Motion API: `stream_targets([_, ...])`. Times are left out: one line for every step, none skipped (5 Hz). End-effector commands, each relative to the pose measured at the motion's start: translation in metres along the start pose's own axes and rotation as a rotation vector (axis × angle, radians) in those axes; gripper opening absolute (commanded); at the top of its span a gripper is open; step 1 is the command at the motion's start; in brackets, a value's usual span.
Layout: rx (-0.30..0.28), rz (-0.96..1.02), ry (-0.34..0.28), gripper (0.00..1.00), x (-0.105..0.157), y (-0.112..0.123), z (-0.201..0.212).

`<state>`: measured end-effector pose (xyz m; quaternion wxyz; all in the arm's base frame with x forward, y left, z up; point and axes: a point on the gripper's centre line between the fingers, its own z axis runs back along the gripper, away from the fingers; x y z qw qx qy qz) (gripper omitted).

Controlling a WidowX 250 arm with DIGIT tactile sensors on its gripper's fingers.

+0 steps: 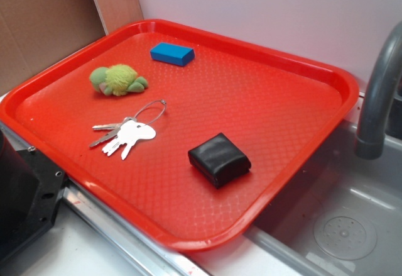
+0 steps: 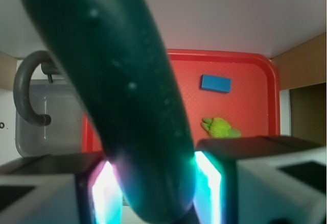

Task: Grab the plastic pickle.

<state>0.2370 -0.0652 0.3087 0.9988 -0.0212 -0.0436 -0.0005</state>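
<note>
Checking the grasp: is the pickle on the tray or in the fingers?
In the fingers: the pickle sits clamped between them, lifted above the tray.

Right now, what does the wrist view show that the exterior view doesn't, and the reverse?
Only the wrist view shows the plastic pickle, clamped in the pincer and filling the foreground. Only the exterior view shows the keys and the black folded block. Both show the red tray, the blue block, the green plush toy and the grey faucet.
</note>
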Motion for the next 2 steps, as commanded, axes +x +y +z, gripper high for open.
stream_targets([0.013, 0.034, -0.058, 0.00, 0.0003, -0.0058, -0.0025])
stream_targets([0.035, 0.054, -0.071, 0.00, 0.0048, -0.0064, -0.0071])
